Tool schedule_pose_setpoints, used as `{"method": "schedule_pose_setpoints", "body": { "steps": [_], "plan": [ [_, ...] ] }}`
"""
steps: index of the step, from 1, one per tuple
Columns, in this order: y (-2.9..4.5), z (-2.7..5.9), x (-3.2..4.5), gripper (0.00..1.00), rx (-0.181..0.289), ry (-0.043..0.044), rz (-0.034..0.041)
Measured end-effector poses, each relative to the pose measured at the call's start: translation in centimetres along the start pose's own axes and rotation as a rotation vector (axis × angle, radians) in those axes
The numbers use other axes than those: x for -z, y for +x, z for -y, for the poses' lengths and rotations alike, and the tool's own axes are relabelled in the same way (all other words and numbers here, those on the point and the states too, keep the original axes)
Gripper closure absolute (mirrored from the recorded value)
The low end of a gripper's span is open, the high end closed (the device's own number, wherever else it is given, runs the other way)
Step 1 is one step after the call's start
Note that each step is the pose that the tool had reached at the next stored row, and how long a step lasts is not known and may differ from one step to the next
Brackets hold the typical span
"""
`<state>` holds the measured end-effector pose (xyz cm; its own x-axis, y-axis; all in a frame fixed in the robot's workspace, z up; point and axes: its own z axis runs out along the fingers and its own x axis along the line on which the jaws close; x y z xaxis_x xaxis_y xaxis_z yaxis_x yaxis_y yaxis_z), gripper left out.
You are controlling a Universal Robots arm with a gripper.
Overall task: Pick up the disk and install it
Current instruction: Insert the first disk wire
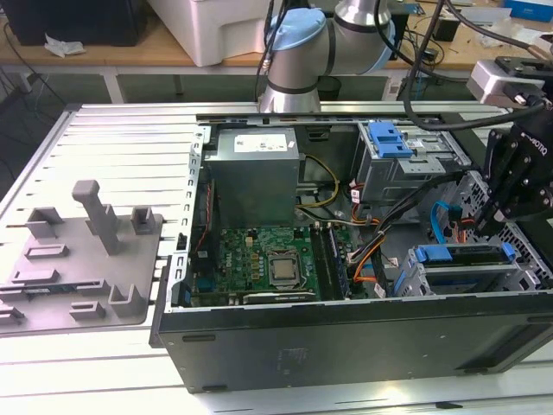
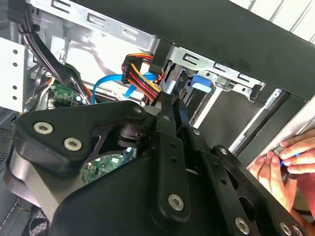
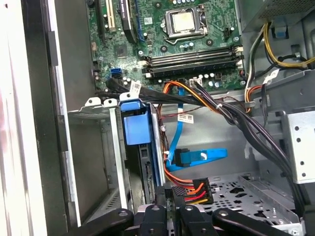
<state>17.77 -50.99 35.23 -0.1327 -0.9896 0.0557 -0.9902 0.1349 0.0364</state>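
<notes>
Exterior view: your arm (image 1: 298, 52) reaches over the open case (image 1: 346, 346), which lies on the slatted surface (image 1: 112, 156). The fingers (image 1: 494, 223) hang at the end of the drive cage (image 1: 410, 281) on the exterior view's right. The disk (image 1: 462, 255) sits in that cage just below the fingers, blue frame uppermost. The board (image 1: 259, 264) lies well away from the fingers, toward the exterior view's left.

Second wrist view: you can see the fingers (image 2: 167, 110) drawn together, with no open gap between their tips. Just past the tips is a plug (image 2: 140, 73) with red, yellow and black wires. A person's hand (image 2: 283, 164) rests outside the case wall, well off to one side of the fingers.

First wrist view: the disk (image 3: 140, 130) stands on edge in the cage (image 3: 93, 142), running away from the fingers (image 3: 172, 199) toward the board (image 3: 182, 49). The tips sit together at the disk's near end, but you cannot tell whether they touch it. The plug (image 3: 194, 189) is just beside the fingers, and a blue cable (image 3: 202, 156) lies a little beyond them.
</notes>
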Motion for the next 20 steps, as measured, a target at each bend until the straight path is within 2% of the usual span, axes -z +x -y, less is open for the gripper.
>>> {"method": "schedule_pose_setpoints", "body": {
  "steps": [2,11,20],
  "plan": [
    [0.36,-0.07,-0.01,0.83,0.001,0.0043,0.0238],
    [0.50,-0.07,-0.02,0.83,0.001,0.0048,0.0245],
    [1.14,-0.29,-0.07,0.83,0.001,0.0048,0.0246]
  ]
}}
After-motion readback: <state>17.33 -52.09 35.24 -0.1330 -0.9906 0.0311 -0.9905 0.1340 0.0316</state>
